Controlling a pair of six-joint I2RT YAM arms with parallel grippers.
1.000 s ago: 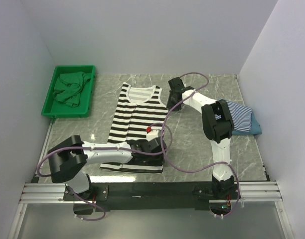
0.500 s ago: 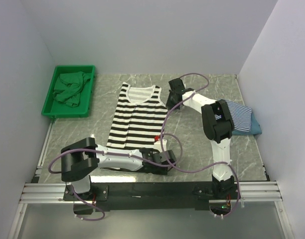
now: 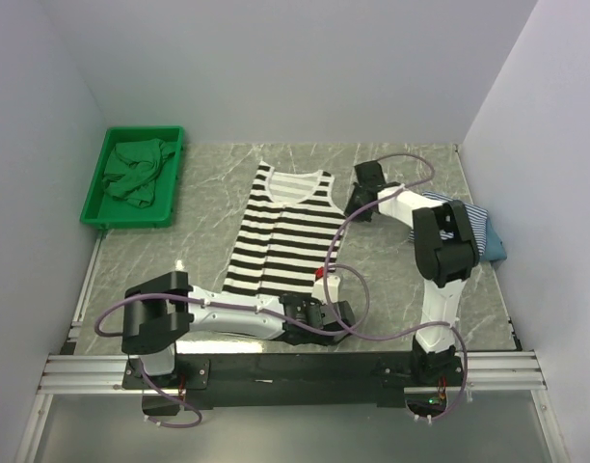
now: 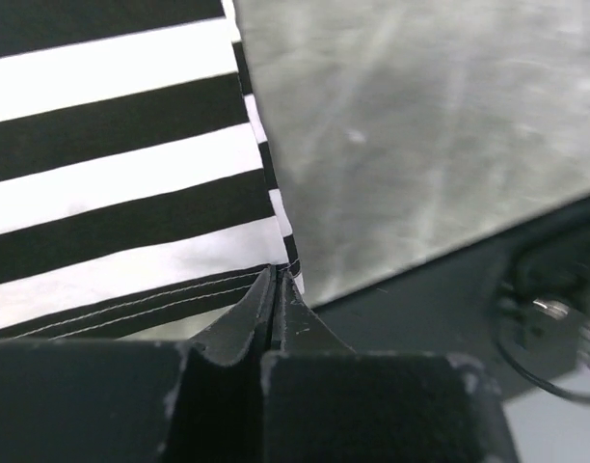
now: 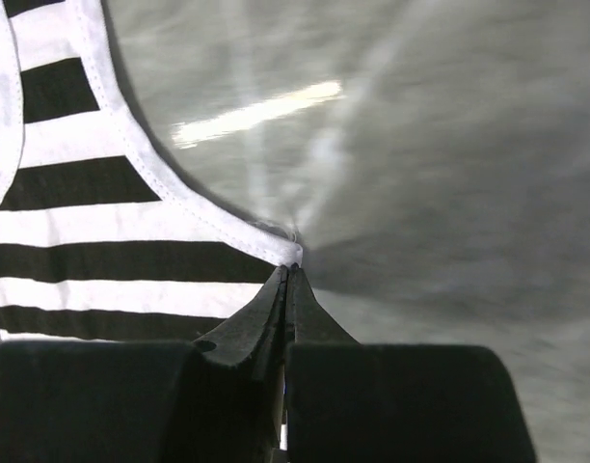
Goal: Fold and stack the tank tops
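The wide black-and-white striped tank top [image 3: 281, 236] lies flat mid-table, slightly slanted. My left gripper [image 3: 310, 299] is shut on its near right hem corner; in the left wrist view the jaws [image 4: 276, 278] pinch the stitched hem of the top [image 4: 121, 183]. My right gripper [image 3: 349, 206] is shut on the white-bound edge at the top's right armhole, and the right wrist view shows its tips [image 5: 293, 266] closed on that binding of the top [image 5: 121, 246]. A folded thin-striped tank top [image 3: 466, 220] rests on a teal-blue one [image 3: 495, 250] at the right, partly behind the right arm.
A green tray [image 3: 97, 198] with a crumpled green cloth [image 3: 134, 172] sits at the far left. The table's near edge and a black rail [image 4: 449, 289] run just beside the left gripper. White walls enclose the table on three sides.
Both grippers closed on the black-and-white top. Both arms then moved right, dragging the top rightward so it now lies slanted.
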